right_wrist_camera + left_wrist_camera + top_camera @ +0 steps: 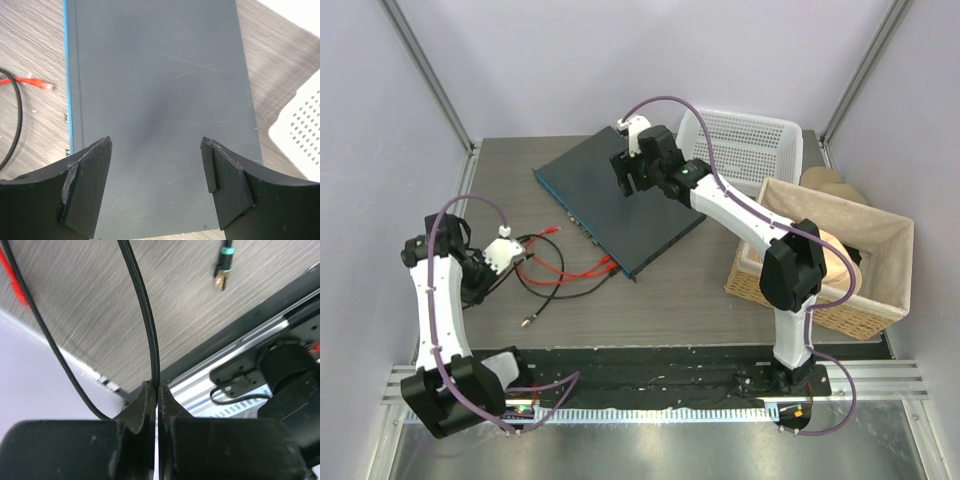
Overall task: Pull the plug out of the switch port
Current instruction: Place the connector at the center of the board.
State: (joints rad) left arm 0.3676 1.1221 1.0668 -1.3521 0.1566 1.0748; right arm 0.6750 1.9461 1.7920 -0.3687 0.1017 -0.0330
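Switch [620, 205] lies diagonal on table [700, 310], centre-far, socket edge facing near-left. Right gripper [156, 145] hangs over its top plate, jaws wide, nothing between them. Left gripper [156, 390] at near-left, well apart from switch, jaws pinched tight on black cable [145, 305]. Teal-banded connector [222, 267] lies loose on table.

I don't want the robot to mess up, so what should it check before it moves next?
1. Left hand shut on the black cable: ok.
2. Right hand open, over the switch: ok.
3. Right hand pressing the switch down: no.
4. Teal-banded plug lying loose, out of any port: ok.
5. Red cable at the switch's front edge, plugged in: cannot tell.
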